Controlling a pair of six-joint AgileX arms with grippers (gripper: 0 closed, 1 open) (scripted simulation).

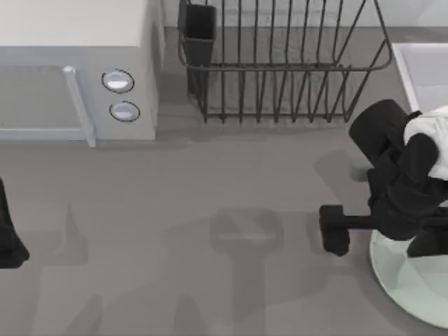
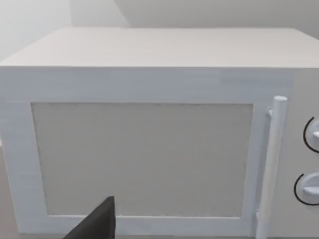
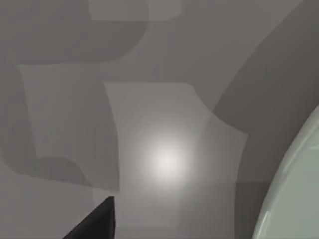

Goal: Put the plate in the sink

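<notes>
Top view, largest feature first: the grey table [image 1: 210, 210] carries a white microwave [image 1: 77, 70] at about 10 o'clock and a dark wire dish rack [image 1: 280, 63] at 12 to 1 o'clock. The sink [image 1: 420, 70] shows as a pale rim corner at 2 o'clock, just beyond the rack. The plate [image 1: 406, 280], pale mint-green, lies flat on the table at 4 to 5 o'clock, partly under the right arm.

The right gripper [image 1: 334, 229] hangs just off the plate's 9 o'clock rim and points down at the table; whether its fingers are parted or closed cannot be told, and it holds nothing visible. In the right wrist view the plate's rim [image 3: 294, 189] crosses one corner, with bare table under the camera.

The left gripper [image 1: 10, 241] is parked at the table's 9 o'clock edge, facing the microwave door [image 2: 142, 159]; its finger state cannot be told either.

Likely hazards: a glossy, shallow rim offers little purchase, so a shallow pinch could slip and slide the plate away; the lift toward 2 o'clock passes near the rack, where a tilted plate could catch on the wires.
</notes>
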